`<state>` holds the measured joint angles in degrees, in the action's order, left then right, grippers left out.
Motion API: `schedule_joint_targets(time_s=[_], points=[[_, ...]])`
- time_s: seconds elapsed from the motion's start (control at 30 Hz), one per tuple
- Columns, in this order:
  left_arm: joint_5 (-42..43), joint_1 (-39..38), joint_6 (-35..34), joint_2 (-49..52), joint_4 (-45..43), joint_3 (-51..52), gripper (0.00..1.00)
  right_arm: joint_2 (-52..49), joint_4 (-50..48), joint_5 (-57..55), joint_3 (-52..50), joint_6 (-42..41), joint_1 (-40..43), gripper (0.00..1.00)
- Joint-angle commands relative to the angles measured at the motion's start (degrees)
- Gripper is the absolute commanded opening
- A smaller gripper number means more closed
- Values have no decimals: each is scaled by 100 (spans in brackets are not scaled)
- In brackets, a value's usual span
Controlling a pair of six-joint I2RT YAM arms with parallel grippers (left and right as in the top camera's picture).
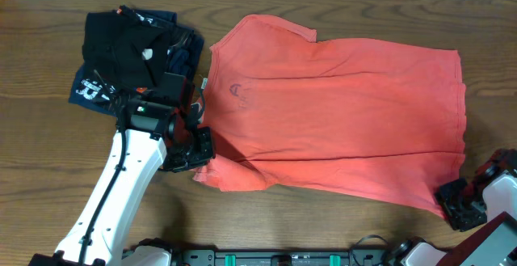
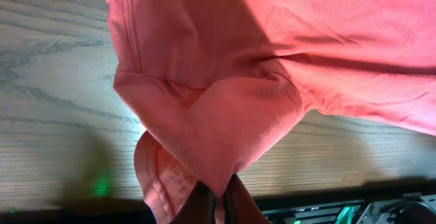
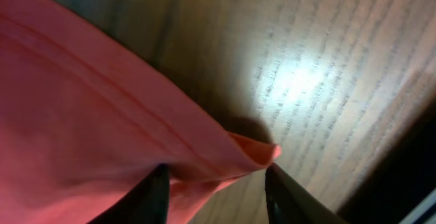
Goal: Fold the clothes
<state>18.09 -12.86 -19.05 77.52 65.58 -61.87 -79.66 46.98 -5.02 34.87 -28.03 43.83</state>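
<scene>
While both arms sit at the near edge, the brown wood-grain worktop [image 1: 48, 177] carries everything. Coral-red short-sleeved cotton T-shirt [image 1: 347, 112] lies spread mostly flat from the middle toward the right edge. Its collar points to the left edge and its hem to the right edge.

White left arm [image 1: 121, 193] runs from the near edge up to the shirt's near sleeve. Folded black garment [image 1: 121, 48] sits toward the far-left corner, stacked on a folded navy garment with white lettering [image 1: 89, 88]. That stack is just beside the shirt's collar; can't tell if they touch.

Left hand [image 1: 194, 151] is at the near sleeve. Left wrist view shows the left hand [image 2: 221, 197] clenched on a bunch of sleeve fabric, which is pulled into a peak off the wood.

Right hand [image 1: 456, 205] is at the shirt's hem corner, toward the near-right corner of the worktop. In the right wrist view its dark fingers [image 3: 153, 197] stand apart, with the folded hem corner lying between them at the right hand [image 3: 214, 183]. Can't tell whether that is a grip or slack.

Small dark chest logo [image 1: 238, 94] faces up near the collar.
</scene>
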Motion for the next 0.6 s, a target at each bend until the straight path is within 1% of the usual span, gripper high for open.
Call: schedule_joint_targets(time_s=[0.0,0.1,0.2,0.23,0.3,0.33,0.4,0.5,0.57], points=[[-83,-7,98,-44,13,-70,6,15,-31,-275,-70,-68,52,48],[-85,-7,101,-48,17,-146,6,15,-39,-389,-72,-70,52,48],[-85,-7,114,-50,55,-330,6,15,-146,-468,-105,-105,52,41],[-87,-7,138,-50,70,-404,6,15,-199,-481,-133,-173,52,37],[-136,-9,149,-50,133,-586,6,15,-472,-511,-214,-219,52,24],[-184,-7,166,-50,166,-673,6,15,-566,-505,-232,-219,52,16],[-341,-9,192,-50,264,-846,6,17,-599,-345,-219,-210,50,2],[-470,-9,273,-50,470,-1029,6,28,-396,-201,-94,-146,50,1],[-470,-9,291,-50,568,-1049,6,68,-24,-195,195,-138,52,1]])
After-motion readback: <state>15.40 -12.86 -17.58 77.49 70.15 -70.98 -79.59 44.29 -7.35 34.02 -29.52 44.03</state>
